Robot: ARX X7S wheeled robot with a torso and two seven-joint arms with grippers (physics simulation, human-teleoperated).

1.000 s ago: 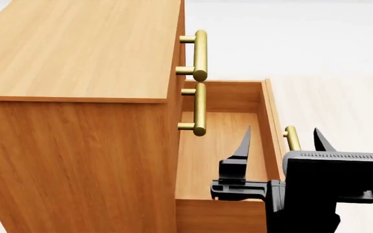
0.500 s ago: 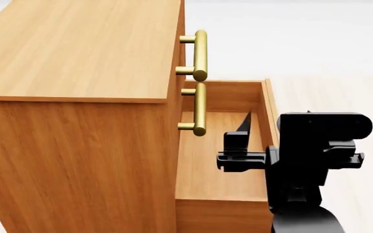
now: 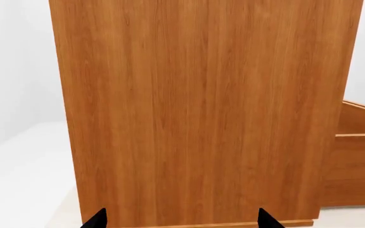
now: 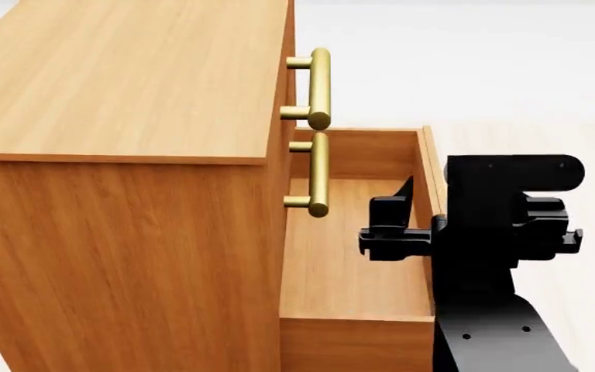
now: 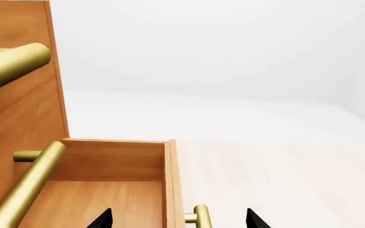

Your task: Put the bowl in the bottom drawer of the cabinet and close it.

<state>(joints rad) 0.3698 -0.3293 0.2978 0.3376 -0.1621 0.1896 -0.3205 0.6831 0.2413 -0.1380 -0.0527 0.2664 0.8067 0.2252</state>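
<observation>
The bottom drawer (image 4: pixel 355 256) stood pulled out of the cabinet (image 4: pixel 122 155), its front panel between the right gripper's (image 5: pixel 178 219) spread, empty fingertips.

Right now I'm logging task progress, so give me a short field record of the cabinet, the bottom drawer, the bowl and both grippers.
cabinet: orange-brown wood, two upper drawers shut
bottom drawer: pulled open, the inside that shows is bare
bowl: not seen in any view
right gripper: jaws open, straddling the drawer's front panel near its brass handle
left gripper: jaws open, holding nothing, facing the cabinet's side panel
</observation>
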